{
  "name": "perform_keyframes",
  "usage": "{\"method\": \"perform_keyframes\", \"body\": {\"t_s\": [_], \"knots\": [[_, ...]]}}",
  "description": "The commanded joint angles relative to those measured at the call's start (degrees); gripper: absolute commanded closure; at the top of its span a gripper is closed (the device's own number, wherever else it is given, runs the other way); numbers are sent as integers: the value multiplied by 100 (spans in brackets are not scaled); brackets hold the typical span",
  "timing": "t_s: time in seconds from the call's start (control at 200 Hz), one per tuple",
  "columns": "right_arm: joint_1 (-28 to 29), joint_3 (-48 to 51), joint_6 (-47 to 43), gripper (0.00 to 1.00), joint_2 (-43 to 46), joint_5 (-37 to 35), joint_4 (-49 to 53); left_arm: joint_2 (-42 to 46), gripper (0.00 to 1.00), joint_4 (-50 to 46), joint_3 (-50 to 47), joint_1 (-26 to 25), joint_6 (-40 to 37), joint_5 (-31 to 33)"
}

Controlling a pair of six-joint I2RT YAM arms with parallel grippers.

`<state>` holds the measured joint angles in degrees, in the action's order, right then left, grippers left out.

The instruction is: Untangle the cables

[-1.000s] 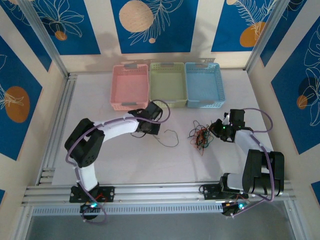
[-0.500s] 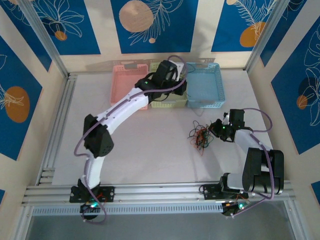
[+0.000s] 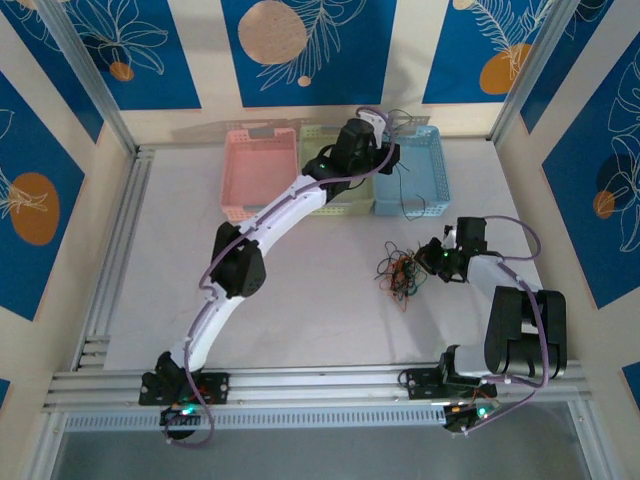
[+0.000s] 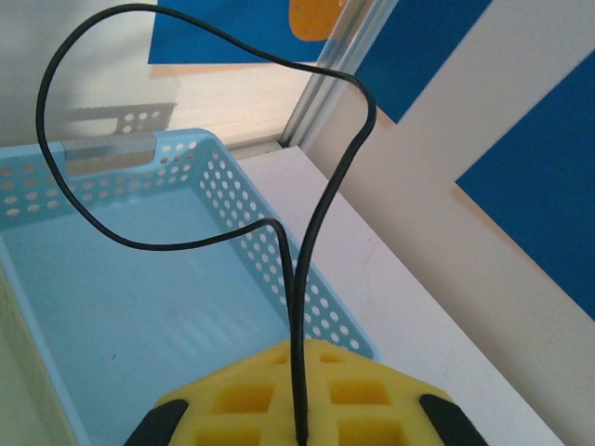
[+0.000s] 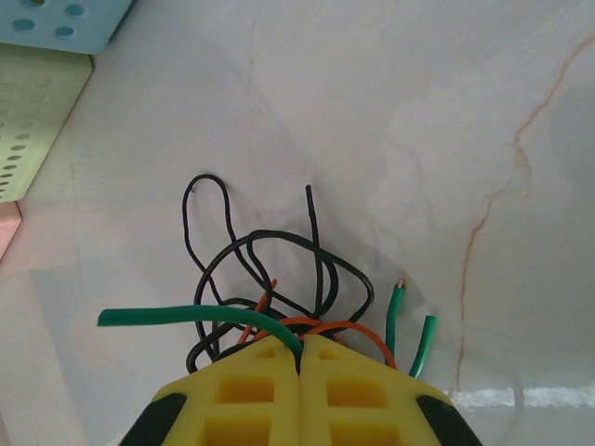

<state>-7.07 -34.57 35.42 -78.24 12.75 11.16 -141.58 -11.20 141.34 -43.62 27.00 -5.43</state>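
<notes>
The white surface [image 3: 300,300] carries the blue basket [image 3: 438,172] at its far edge. The left tool [image 3: 390,157] hangs above this basket, clamped on a single black cable [image 4: 297,297] that loops over the basket's floor. The right tool [image 5: 301,351] — fingers pressed together on green and orange strands — sits low at the clump of cables [image 3: 398,272], which lies on the surface in front of the basket.

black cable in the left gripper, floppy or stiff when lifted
Probably springy rather than limp: the black cable holds an open loop beyond the shut left gripper instead of drooping. Likely very light, being so thin. Released, it might bounce or catch on the blue basket's holed wall.
</notes>
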Motion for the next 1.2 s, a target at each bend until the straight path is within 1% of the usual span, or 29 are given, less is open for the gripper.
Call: {"method": "perform_keyframes", "body": {"t_s": [0.0, 0.15, 0.25, 0.395, 0.495, 0.57, 0.665, 0.755, 0.825, 0.925, 1.0, 1.105, 1.195], "knots": [[61, -144, -18, 100, -70, 201, 123, -200, 100, 854, 190, 43, 242, 246], [68, -126, 0, 100, -100, 236, 81, -258, 100, 1166, 283, 80, 353, 456], [70, -132, 13, 100, -128, 262, 65, -134, 100, 1118, 360, 124, 507, 528], [74, -139, 42, 100, -178, 287, 19, 181, 100, 1256, 360, 103, 343, 456], [83, -181, 48, 100, -235, 323, 18, 335, 100, 1220, 365, 123, 93, 505], [83, -173, 62, 100, -262, 333, -7, 400, 100, 1033, 366, 151, -176, 606], [83, -184, 74, 100, -290, 342, -24, 504, 100, 591, 314, 238, -415, 880], [87, -203, 79, 100, -313, 360, -34, 704, 100, 307, 65, 340, -491, 1156], [84, -215, 87, 100, -330, 367, -52, 925, 100, 308, -291, 387, -642, 1228], [83, -235, 105, 100, -325, 366, -69, 1237, 100, 384, -816, 426, -976, 1557], [83, -202, 121, 100, -298, 390, -117, 1343, 100, 402, -1097, 482, -1012, 1778], [83, -192, 128, 100, -305, 423, -129, 1220, 100, 181, -1056, 652, -747, 1567], [92, -165, 141, 100, -328, 456, -158, 1097, 100, 190, -1099, 677, -939, 1715]]}}
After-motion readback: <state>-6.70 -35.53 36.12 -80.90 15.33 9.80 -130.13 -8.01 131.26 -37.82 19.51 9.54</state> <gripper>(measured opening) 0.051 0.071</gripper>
